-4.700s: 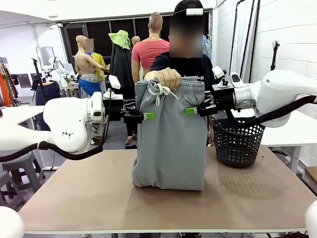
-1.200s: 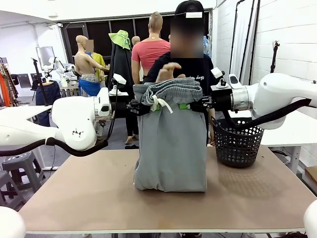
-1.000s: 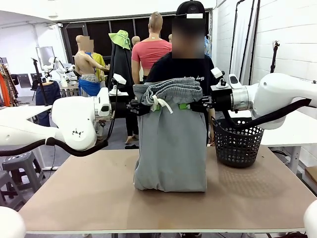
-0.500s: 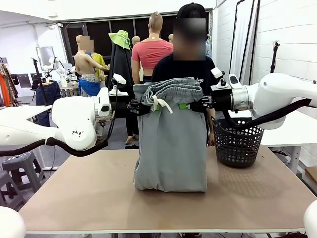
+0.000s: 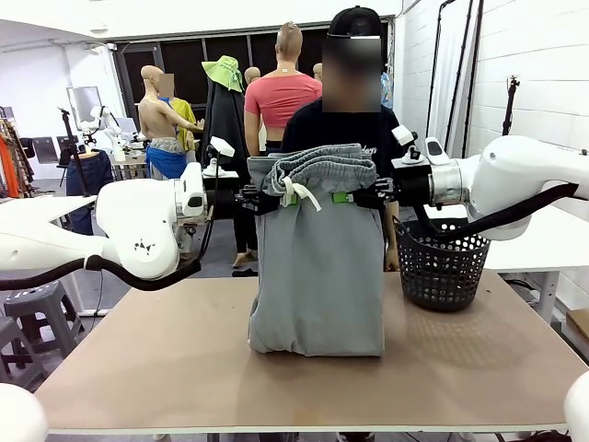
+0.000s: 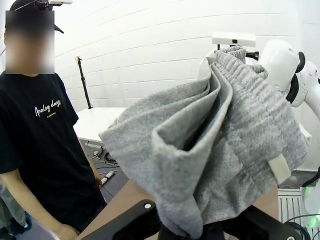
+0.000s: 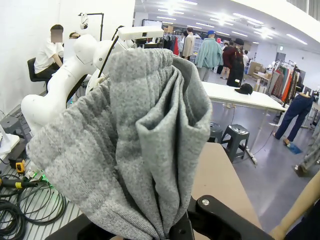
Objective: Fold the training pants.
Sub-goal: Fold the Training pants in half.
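Note:
The light grey training pants point(image 5: 319, 267) hang folded lengthwise above the table, their lower end resting on the tabletop. The gathered waistband and off-white drawstring point(image 5: 296, 191) are bunched at the top. My left gripper point(image 5: 260, 198) is shut on the waistband's left side and my right gripper point(image 5: 353, 195) is shut on its right side. Up close, bunched grey fabric point(image 6: 220, 150) spills from the left gripper's jaws, and the waistband point(image 7: 145, 145) likewise from the right gripper's jaws. The person point(image 5: 342, 124) stands just behind the pants, hands off them.
A black mesh basket point(image 5: 440, 264) stands on the table's right far part, close under my right arm. The brown tabletop point(image 5: 138, 368) stretches wide to the left and in front of the pants.
The person's hand let go of the waistband and withdrew. Both grippers closed in from the sides and now hold the pants up; in the last second nothing but the person's head moved.

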Robot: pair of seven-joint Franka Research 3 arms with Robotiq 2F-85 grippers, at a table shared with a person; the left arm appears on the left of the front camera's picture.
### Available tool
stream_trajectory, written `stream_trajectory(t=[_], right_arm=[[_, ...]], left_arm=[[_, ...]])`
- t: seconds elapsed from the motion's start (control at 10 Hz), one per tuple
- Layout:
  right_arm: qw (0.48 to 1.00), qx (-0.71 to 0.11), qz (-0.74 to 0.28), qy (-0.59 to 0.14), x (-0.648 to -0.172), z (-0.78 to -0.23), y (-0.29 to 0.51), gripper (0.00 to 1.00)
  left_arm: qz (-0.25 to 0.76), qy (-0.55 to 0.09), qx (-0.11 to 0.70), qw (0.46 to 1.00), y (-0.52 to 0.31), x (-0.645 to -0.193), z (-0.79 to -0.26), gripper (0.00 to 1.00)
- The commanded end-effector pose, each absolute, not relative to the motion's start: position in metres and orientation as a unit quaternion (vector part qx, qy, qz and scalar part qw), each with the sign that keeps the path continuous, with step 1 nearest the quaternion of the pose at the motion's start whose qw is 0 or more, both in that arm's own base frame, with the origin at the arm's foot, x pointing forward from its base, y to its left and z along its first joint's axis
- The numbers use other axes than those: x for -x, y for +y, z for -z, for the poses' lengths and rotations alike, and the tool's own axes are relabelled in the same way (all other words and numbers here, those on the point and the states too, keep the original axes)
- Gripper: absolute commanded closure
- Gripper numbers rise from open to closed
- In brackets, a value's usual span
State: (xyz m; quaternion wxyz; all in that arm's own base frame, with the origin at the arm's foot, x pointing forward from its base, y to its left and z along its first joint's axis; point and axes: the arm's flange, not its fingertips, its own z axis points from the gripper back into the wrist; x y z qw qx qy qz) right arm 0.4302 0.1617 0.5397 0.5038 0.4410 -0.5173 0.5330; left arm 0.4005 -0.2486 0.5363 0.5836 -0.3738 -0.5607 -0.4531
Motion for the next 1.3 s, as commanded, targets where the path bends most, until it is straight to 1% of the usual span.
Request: stream_trajectory(t=[0.0,1.2], right_arm=[[0.501,-0.442,-0.534,-0.519,-0.4290,-0.5410,0.1647,1.00],[0.501,-0.442,-0.534,-0.519,-0.4290,-0.5410,0.1647,1.00]], left_arm=[[0.450,-0.568,0.372,0.580,-0.2489,-0.3991,-0.5373,1.00],[0.450,-0.568,0.372,0.580,-0.2489,-0.3991,-0.5373,1.00]])
